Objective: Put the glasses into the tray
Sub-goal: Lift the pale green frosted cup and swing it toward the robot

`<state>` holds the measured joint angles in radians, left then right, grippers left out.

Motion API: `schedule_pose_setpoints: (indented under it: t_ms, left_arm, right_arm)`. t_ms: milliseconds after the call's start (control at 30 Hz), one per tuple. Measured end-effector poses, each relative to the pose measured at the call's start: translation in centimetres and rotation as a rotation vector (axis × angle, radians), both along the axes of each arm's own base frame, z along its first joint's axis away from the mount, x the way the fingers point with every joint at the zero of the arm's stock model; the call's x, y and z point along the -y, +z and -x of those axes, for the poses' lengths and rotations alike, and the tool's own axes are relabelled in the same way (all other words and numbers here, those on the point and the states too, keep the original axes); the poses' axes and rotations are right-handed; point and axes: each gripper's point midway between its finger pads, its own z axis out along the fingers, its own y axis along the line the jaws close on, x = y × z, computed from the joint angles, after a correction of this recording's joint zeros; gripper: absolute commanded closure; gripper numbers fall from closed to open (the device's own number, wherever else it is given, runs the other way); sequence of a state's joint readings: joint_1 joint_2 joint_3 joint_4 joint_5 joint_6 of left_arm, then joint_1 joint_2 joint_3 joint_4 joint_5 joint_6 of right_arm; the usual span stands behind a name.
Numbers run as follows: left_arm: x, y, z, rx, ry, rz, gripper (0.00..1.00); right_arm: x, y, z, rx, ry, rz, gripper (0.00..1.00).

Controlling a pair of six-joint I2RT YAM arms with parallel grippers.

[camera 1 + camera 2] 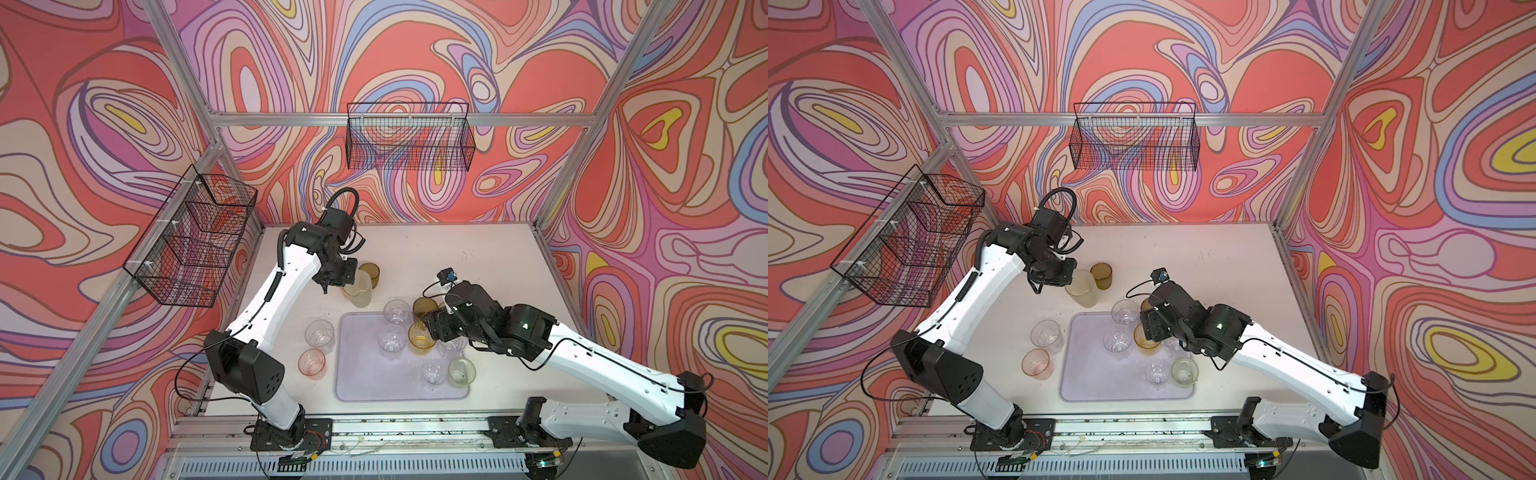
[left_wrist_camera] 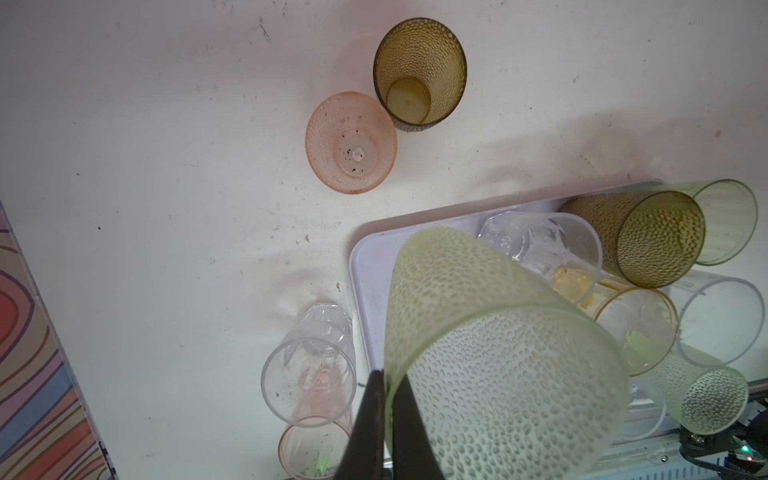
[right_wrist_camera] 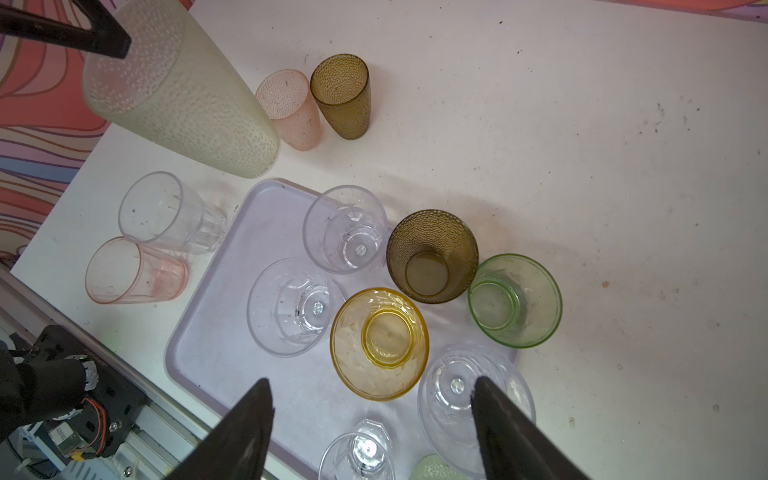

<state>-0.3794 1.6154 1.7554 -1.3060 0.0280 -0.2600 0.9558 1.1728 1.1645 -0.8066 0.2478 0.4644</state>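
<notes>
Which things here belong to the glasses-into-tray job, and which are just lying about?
Job: lilac tray, frosted green tumbler, left claw gripping it, pink tumbler, clear tumbler, olive tumbler and the others.
Lying about: side wire basket, back wire basket.

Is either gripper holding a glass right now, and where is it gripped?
The left gripper holds the frosted pale green tumbler by its rim, one finger inside and one outside. The right gripper is open above the tray, holding nothing.

Thirteen glasses [image 3: 432,257] in all: five clear, three pale green, two pink, two olive-brown, one amber. One tray [image 3: 220,328] and two wire baskets [image 1: 409,137] besides.
</notes>
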Motion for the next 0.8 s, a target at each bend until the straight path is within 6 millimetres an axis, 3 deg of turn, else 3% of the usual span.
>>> schedule_pose_setpoints:
  t_ms: [800]
  left_arm:
    - [-1.7, -1.0, 7.0, -0.059, 0.032, 0.028, 1.0]
  right_arm:
    - [-0.5, 0.0, 0.1, -0.01, 0.012, -0.019, 0.22]
